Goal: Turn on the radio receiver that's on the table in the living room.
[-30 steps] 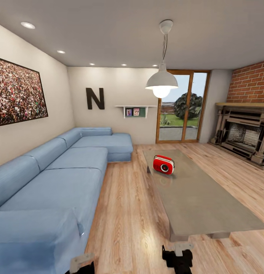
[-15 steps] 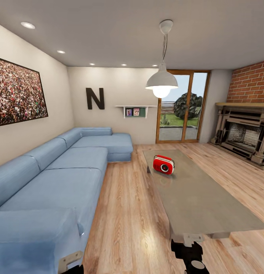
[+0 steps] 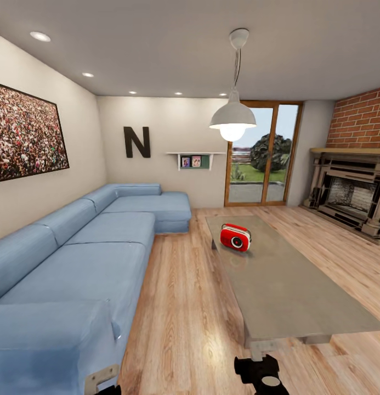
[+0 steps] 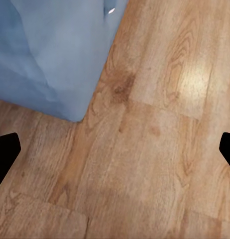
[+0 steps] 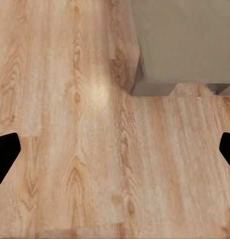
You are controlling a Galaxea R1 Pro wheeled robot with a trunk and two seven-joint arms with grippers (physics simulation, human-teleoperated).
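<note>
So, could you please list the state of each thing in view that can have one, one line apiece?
radio receiver: upright on the table, at its far end, untouched
table: bare apart from the radio
pendant lamp: lit
glass doors: appear shut
sofa: unoccupied
left gripper: open, holding nothing, over the floor by the sofa corner
right gripper: open, holding nothing, over the floor by the table's near corner

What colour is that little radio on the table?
Red, with a grey round dial; the radio shows best in the head view.

A big black letter "N" (image 3: 136,142) hangs on the wall (image 3: 168,126).
</note>
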